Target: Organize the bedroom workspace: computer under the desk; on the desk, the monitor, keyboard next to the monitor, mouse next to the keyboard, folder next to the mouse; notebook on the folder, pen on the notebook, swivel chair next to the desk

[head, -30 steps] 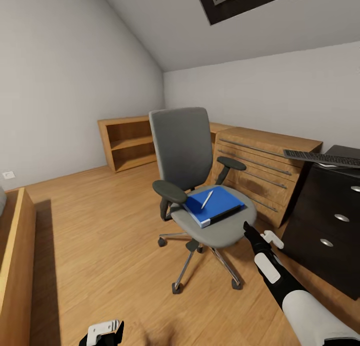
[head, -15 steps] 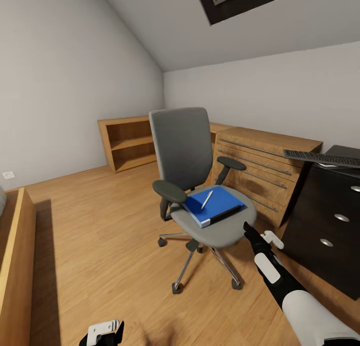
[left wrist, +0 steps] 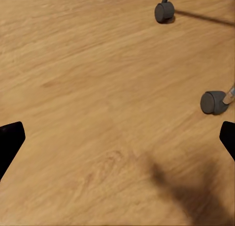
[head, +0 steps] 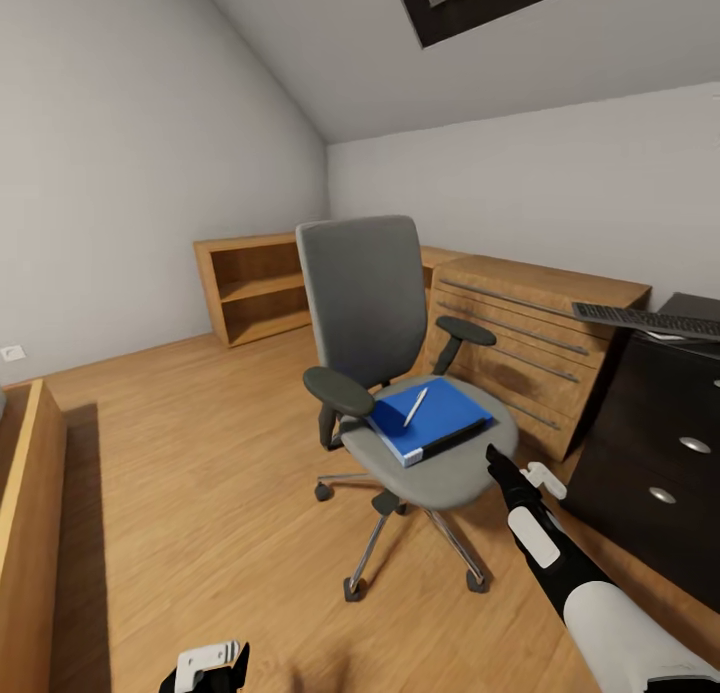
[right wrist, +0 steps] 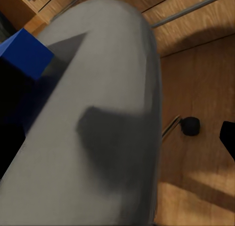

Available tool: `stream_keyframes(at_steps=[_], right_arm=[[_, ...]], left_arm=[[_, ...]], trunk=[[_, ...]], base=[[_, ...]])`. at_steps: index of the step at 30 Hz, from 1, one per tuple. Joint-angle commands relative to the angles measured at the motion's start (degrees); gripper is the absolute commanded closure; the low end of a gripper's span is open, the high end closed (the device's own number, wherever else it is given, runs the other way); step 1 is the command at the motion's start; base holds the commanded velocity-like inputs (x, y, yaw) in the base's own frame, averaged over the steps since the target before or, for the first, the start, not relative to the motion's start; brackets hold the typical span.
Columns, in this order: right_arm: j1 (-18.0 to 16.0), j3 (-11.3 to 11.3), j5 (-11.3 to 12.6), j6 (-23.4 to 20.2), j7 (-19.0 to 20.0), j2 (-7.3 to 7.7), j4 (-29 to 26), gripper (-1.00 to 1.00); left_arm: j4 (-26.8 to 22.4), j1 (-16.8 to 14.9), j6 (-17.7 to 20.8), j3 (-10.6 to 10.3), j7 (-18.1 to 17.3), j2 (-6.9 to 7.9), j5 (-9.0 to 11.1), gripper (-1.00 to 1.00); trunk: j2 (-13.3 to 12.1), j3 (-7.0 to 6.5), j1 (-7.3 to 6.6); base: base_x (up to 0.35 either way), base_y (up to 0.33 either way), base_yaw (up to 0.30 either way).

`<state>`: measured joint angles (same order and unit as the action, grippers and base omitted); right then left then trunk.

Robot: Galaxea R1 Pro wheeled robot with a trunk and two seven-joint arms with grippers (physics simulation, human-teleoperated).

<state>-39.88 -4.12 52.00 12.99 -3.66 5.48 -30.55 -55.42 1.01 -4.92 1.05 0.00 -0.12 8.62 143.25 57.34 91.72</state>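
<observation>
chair (head: 400,393): mid-room on wood floor (head: 200,473), grey seat facing camera, just beside wooden cabinet (head: 530,343)
folder (head: 425,420): blue, flat on chair seat, one corner seen in right wrist view
pen (head: 415,406): pale stick lying on top of folder
keyboard (head: 645,320): on tabletop (head: 690,308) at right edge, end overhangs towards cabinet
drawers (head: 665,443): black pedestal under tabletop, right of chair
right pincer (head: 497,463): at front edge of seat, near folder but apart from it; fingers spread wide, nothing held
left pincer (left wrist: 117,138): low over bare floor near chair casters (left wrist: 213,101); fingers apart, empty
shelf (head: 255,285): open wooden unit against back wall
</observation>
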Motion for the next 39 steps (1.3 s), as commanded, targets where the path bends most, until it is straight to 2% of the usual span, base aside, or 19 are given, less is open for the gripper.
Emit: stream_keyframes(at_steps=[1,7,20,34,39], right_arm=[[0.0,-0.4,0.4,0.3,-0.4,0.06,0.0,-1.00],[0.0,-0.4,0.3,0.3,-0.4,0.06,0.0,-1.00],[0.0,-0.4,0.3,0.3,-0.4,0.05,0.0,-1.00],[0.0,-0.4,0.2,0.3,-0.4,0.05,0.0,-1.00],[0.0,-0.4,0.1,0.3,-0.4,0.05,-0.1,-1.00]], left_arm=[[0.0,0.0,-0.1,0.0,0.0,0.00,0.4,-1.00],[0.0,0.0,-0.1,0.0,0.1,-0.02,0.4,-1.00],[0.0,0.0,-0.1,0.0,0.1,0.03,0.4,-1.00],[0.0,0.0,-0.1,0.0,0.1,0.03,0.5,-1.00],[0.0,0.0,0.0,0.0,0.0,0.03,0.4,-1.00]], trunk=[[0.0,0.04,0.00],[0.0,0.04,0.00],[0.0,0.04,0.00],[0.0,0.04,0.00],[0.0,0.04,0.00]], base=[[0.060,0.000,0.000],[0.033,0.000,0.000],[0.188,0.000,0.000],[0.026,0.000,0.000],[-0.177,0.000,0.000]])
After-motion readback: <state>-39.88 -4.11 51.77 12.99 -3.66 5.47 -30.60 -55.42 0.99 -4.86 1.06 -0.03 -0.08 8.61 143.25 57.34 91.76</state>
